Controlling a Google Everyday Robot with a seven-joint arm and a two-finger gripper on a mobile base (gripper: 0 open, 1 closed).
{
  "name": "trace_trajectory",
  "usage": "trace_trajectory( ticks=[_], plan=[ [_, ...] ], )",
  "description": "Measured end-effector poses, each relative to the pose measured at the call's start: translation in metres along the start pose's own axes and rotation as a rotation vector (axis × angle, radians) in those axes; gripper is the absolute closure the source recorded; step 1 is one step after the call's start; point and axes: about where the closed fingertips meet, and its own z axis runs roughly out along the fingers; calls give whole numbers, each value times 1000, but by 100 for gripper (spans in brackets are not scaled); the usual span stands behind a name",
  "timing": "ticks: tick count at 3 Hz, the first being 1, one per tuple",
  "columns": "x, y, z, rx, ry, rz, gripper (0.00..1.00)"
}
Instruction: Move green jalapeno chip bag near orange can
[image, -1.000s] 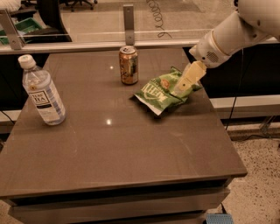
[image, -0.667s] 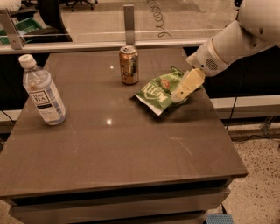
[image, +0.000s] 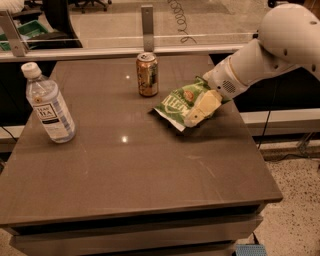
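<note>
Since a second ago, the gripper (image: 201, 110) has slid a little lower and leftward over the green jalapeno chip bag (image: 174, 102), and the white arm (image: 260, 50) behind it has dipped, while bag and orange can (image: 147, 74) have kept their places. In the camera view, we see the gripper lying across the bag's right half, on the right side of the brown table (image: 150, 180). It does not have hold of the bag, and it is fully open. We find the bag lying crumpled on the tabletop, its white-edged corner pointing left, just beside the can and to the can's right and front. Upright, the can stands near the table's far edge. Well apart on the left, we see a clear water bottle (image: 49, 106) with a white cap, also standing.
</note>
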Motion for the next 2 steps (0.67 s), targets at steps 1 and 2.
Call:
trace_trajectory(
  ticks=[1, 2],
  plan=[
    [-1, -10, 9, 59, 1, -8, 0],
    [0, -28, 17, 128, 9, -20, 0]
  ],
)
